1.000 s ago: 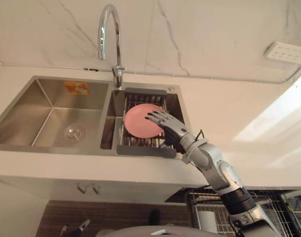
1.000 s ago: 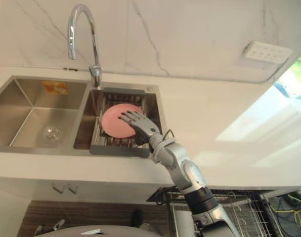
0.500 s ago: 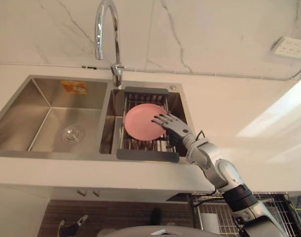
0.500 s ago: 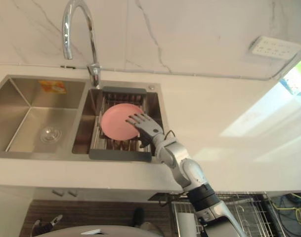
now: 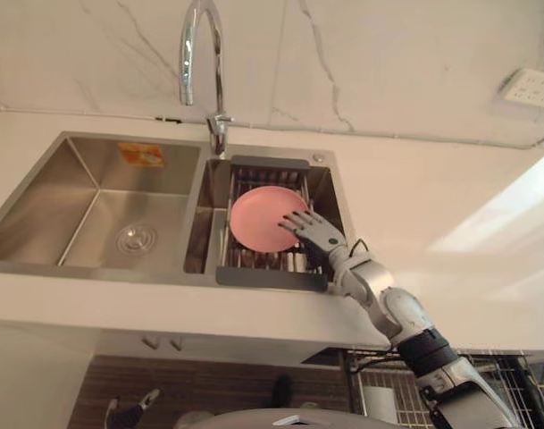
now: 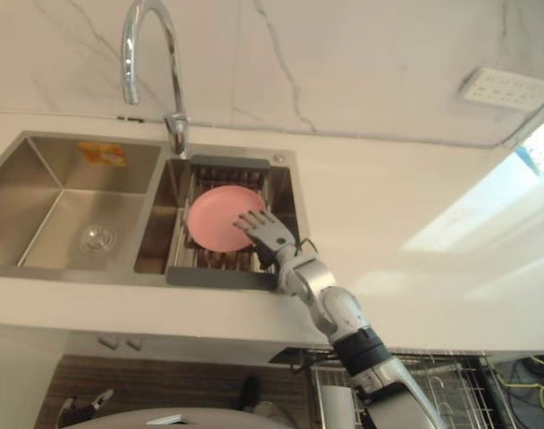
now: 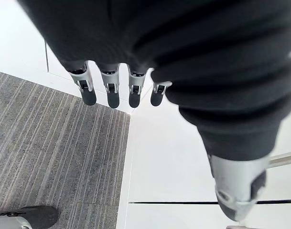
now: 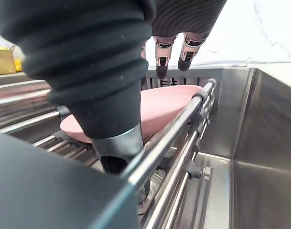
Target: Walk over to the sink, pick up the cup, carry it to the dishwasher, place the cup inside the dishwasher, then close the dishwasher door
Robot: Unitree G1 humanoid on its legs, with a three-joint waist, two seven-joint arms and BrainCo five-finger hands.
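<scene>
**Sink, rack and plate: where everything sits**

The sink (image 5: 39,207) is sunk into the counter (image 5: 423,206), with two basins side by side; the faucet (image 5: 200,54) rises behind the divider between them, in front of the wall (image 5: 388,54); the left basin has a drain (image 5: 134,239) in its floor; a rack (image 5: 272,277) sits in the right basin; a plate (image 5: 258,219) lies on the rack; the right hand (image 5: 314,234) reaches in from the front right, its fingers (image 8: 160,59) over the plate's near right edge, its thumb down by a rack rail; a socket (image 5: 531,88) is on the wall far to the right, above the counter; below the counter, right of the sink, a wire basket (image 5: 383,384) juts out; the left hand (image 7: 112,93) hangs low over the floor (image 7: 49,157).
</scene>
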